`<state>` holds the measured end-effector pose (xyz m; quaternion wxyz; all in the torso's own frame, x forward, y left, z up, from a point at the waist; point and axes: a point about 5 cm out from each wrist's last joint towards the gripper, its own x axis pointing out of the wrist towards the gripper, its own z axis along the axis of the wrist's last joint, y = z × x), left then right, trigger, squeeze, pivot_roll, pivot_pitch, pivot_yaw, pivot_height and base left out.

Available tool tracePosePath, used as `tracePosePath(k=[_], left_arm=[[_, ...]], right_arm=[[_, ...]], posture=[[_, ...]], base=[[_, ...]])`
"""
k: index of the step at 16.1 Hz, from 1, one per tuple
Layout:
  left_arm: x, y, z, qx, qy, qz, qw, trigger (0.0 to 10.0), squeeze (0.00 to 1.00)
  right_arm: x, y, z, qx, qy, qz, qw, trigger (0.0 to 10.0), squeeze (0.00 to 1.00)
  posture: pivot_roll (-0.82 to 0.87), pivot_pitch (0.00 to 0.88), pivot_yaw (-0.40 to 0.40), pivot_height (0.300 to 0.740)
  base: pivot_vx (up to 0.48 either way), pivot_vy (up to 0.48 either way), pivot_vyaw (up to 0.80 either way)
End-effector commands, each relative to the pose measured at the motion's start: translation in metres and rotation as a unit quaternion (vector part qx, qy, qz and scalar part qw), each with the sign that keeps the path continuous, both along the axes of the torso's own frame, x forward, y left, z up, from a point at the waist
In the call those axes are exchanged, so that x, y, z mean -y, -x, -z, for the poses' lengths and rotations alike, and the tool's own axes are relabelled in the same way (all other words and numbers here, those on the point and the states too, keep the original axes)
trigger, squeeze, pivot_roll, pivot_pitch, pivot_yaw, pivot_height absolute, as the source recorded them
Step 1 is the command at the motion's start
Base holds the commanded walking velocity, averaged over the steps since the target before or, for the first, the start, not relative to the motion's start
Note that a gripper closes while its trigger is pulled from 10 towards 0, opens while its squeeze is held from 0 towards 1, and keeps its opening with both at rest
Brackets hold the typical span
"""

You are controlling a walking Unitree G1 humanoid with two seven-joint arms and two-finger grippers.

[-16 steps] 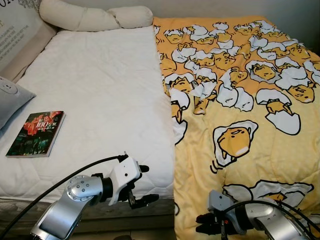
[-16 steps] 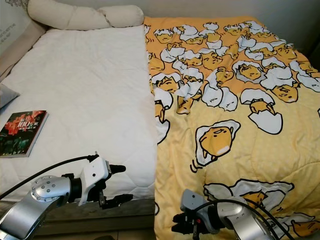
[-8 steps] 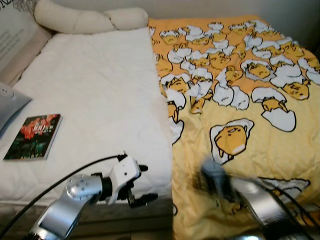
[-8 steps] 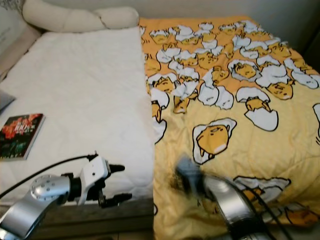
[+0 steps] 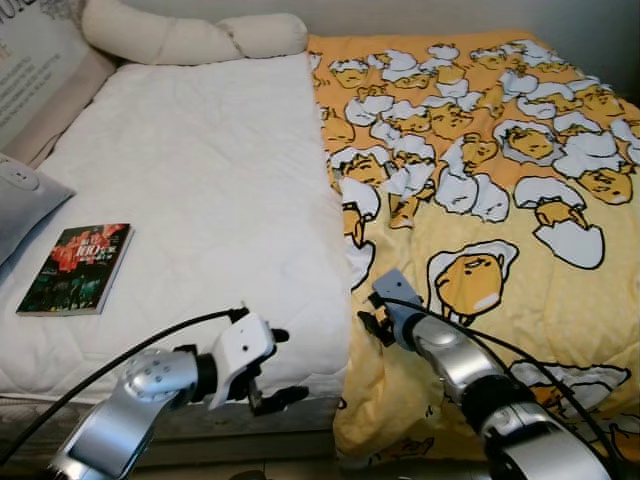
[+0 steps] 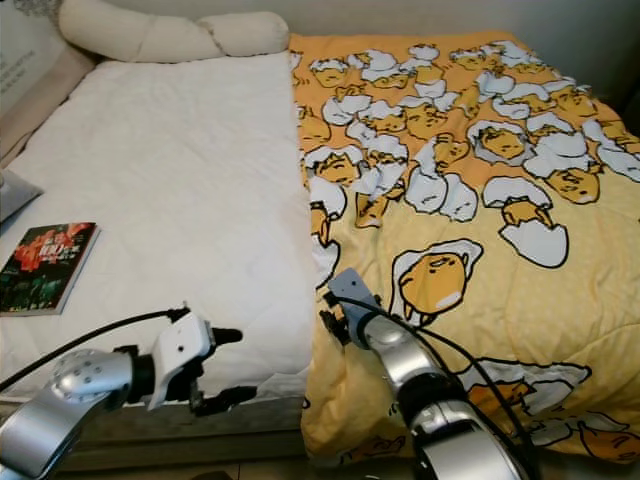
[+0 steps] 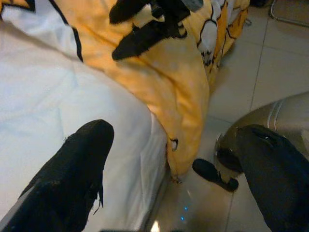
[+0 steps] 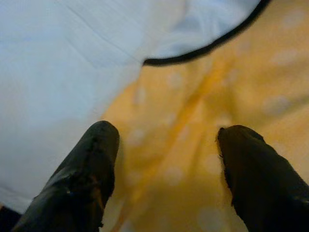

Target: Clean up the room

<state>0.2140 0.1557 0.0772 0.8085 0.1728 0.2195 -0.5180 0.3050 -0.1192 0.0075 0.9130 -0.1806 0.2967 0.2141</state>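
A bed [image 5: 190, 180] with a white mattress cover is lying before the robot, and a yellow blanket [image 5: 520, 250] with a cartoon egg pattern is covering its right half. The blanket's left edge is running down the middle of the bed and is hanging over the foot end toward the tiled floor [image 7: 241, 72].

The right gripper [image 5: 372, 322] is reaching over the blanket, just beside that left edge, near the foot of the bed. In the right wrist view its two black fingers [image 8: 82, 179] are standing wide apart, with yellow fabric between them and the white cover just beside; they seem to be touching the fabric, but the picture is blurred and I cannot be sure. They are not closing on anything.

The left gripper [image 5: 270, 368] is hovering at the foot edge of the mattress, to the left of the blanket's hanging corner. Its fingers [image 7: 72, 174] are also spread wide and are holding nothing. In the left wrist view the white cover, the drooping yellow corner and the right gripper above it are showing.

A book [image 5: 76, 268] with a dark red cover is lying flat on the white part, near the left side. A grey cushion [image 5: 22, 200] is resting just beyond it, and a long cream pillow [image 5: 190, 38] is lying along the head of the bed.
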Motion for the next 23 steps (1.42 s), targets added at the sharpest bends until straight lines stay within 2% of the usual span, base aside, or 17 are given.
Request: tracePosePath(k=[1,2,3,5,6,7,8,15,23], left_arm=[[-0.003,0.001,-0.005,0.005,-0.002,-0.001,1.0,10.0,0.0],[-0.005,0.004,-0.006,0.004,-0.003,-0.004,1.0,10.0,0.0],[-0.009,0.008,-0.007,0.001,-0.006,-0.006,1.0,10.0,0.0],[-0.015,0.014,-0.004,-0.005,-0.015,-0.007,1.0,10.0,0.0],[-0.019,0.017,-0.001,-0.009,-0.019,-0.009,1.0,10.0,0.0],[-0.022,0.019,0.001,-0.012,-0.022,-0.01,1.0,10.0,0.0],[-0.023,0.02,0.002,-0.014,-0.024,-0.012,1.0,10.0,0.0],[-0.025,0.02,0.013,-0.014,-0.026,-0.019,0.999,10.0,0.0],[-0.018,0.017,0.009,-0.002,-0.018,-0.017,1.0,10.0,0.0]], right_arm=[[0.002,-0.002,0.001,0.0,0.018,0.02,1.0,10.0,1.0],[-0.001,-0.002,0.004,-0.007,0.03,0.021,0.999,10.0,0.95],[-0.004,0.001,0.008,-0.018,0.046,0.012,0.999,10.0,0.0],[-0.005,0.006,0.014,-0.034,0.049,0.011,0.998,10.0,0.0],[-0.006,0.007,0.015,-0.04,0.037,0.018,0.998,4.2,0.0],[-0.004,0.008,0.016,-0.04,0.039,0.022,0.998,1.9,0.0],[-0.003,0.008,0.016,-0.041,0.039,0.026,0.998,0.0,0.0],[0.01,0.011,0.02,-0.049,0.049,0.032,0.997,0.0,0.0],[0.016,0.011,0.019,-0.049,0.031,0.028,0.998,0.0,0.0]], posture=[[0.12,0.0,0.044,0.74],[0.13,0.02,0.042,0.74],[0.16,0.056,0.04,0.74],[0.18,0.089,0.04,0.74],[0.19,0.1,0.04,0.74],[0.19,0.105,0.04,0.74],[0.19,0.107,0.039,0.74],[0.19,0.107,0.031,0.74],[0.16,0.076,0.027,0.74]], base=[[0.0,0.0,0.0],[0.0,0.0,0.0],[0.0,0.0,0.0],[0.0,0.0,0.0],[0.0,0.0,0.0],[0.0,0.0,0.0],[0.0,0.0,0.0],[0.0,0.0,0.0],[0.0,0.0,0.0]])
